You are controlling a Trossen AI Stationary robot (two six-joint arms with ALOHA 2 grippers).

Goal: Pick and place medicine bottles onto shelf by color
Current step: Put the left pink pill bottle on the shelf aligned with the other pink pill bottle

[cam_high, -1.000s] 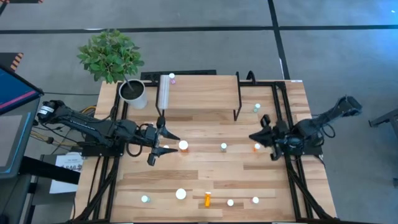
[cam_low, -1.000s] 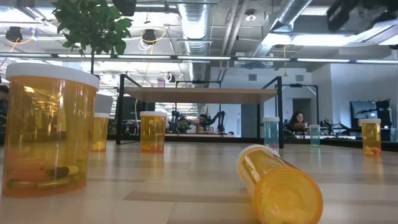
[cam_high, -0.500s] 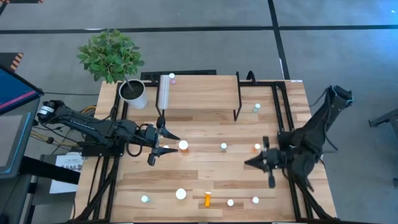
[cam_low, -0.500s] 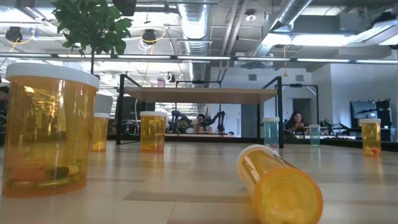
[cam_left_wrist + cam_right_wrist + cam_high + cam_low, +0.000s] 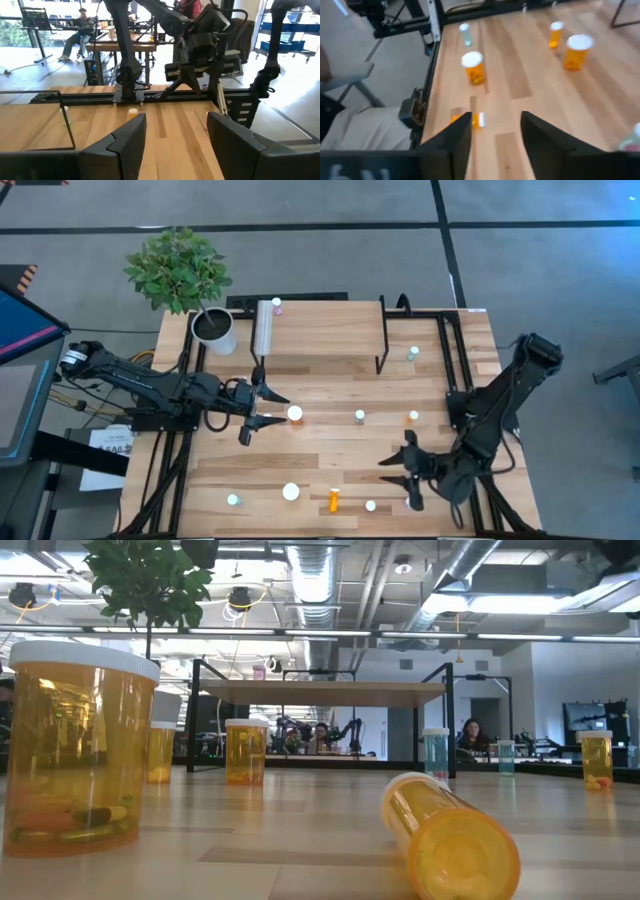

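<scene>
Reaching for the fallen orange bottle

The tipped orange bottle is lying on the surface's near edge; my right hand is hovering beside it, fingers spread. Approaching crooked, I'm risking rolling it off. Left hand is waiting, spread.

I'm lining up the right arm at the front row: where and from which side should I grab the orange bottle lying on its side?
Take the tipped orange bottle around mid-body, coming straight down from above. It lies flat, its length running front to back, so close the fingers across it from left and right. The open right gripper is just beside it.
</scene>
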